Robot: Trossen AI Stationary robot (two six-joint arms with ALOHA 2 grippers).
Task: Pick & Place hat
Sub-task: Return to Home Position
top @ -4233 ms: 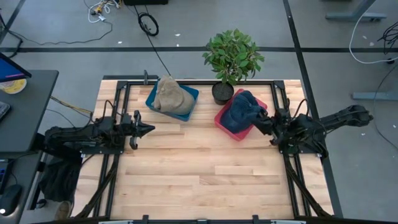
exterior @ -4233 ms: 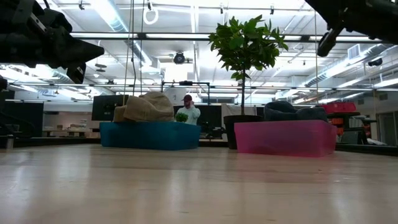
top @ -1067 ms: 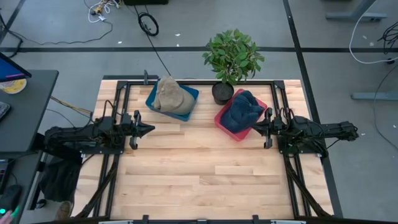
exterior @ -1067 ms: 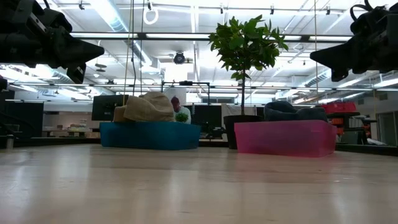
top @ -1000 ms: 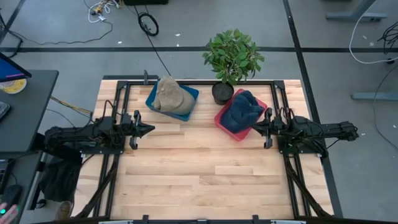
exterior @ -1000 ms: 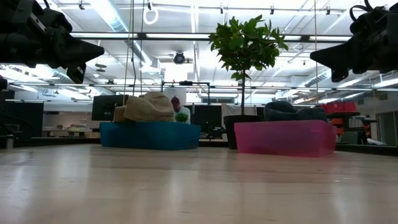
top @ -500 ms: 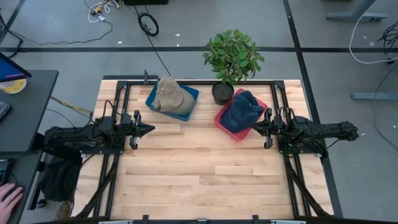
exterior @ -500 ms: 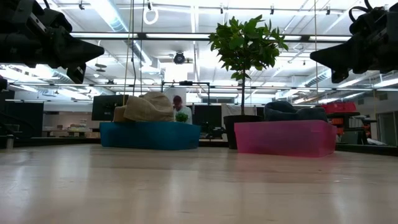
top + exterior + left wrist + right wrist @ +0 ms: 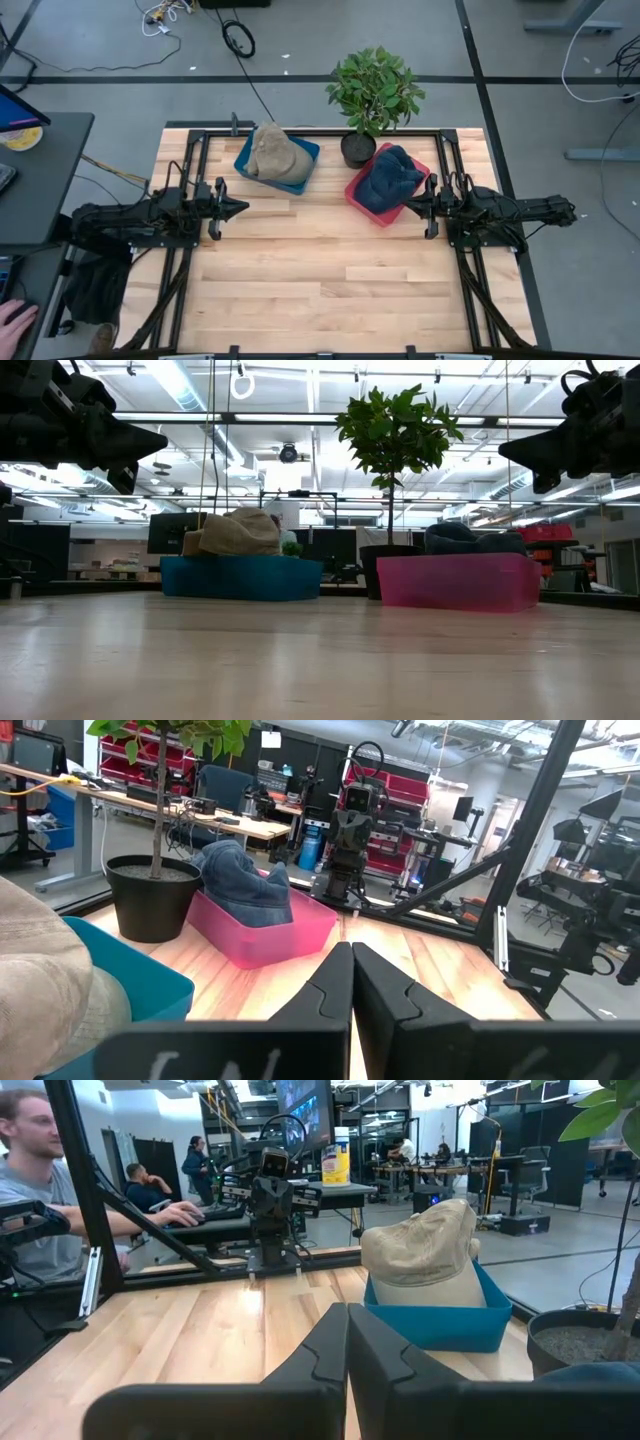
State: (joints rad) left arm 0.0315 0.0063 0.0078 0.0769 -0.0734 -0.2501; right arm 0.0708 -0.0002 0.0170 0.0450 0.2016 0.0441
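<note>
Near the far edge of the worktop (image 9: 320,270), left of its middle, the brown cap (image 9: 272,152) sits in the blue bin (image 9: 308,158). A blue cap (image 9: 386,180) fills the pink bin (image 9: 352,192) further right, with a potted plant (image 9: 374,90) at the far edge between the two bins.

The left gripper (image 9: 240,208) is parked at the left edge, well apart from the blue bin. The right gripper (image 9: 410,209) is parked at the right edge, just beside the pink bin's near corner. Both are empty, with fingers pressed together.

The sorting looks complete, so the remaining risks are small. The right gripper is close to the pink bin, and a stray swing from that arm would probably nudge it. The brown cap is heaped well above its bin's rim, so a bump to the bin could tip it out. A person's hand (image 9: 12,322) lies off the worktop beyond its near left corner, and reaching in while the arms are live would be unwise.

The high view fixes which bin holds which cap, but not how high each rides. The low view supplies that, with the brown cap's crown clear above the blue wall. The wrist views settle that the fingers are closed. The right wrist view alone shows a seated person (image 9: 40,1190) beyond the left edge.
</note>
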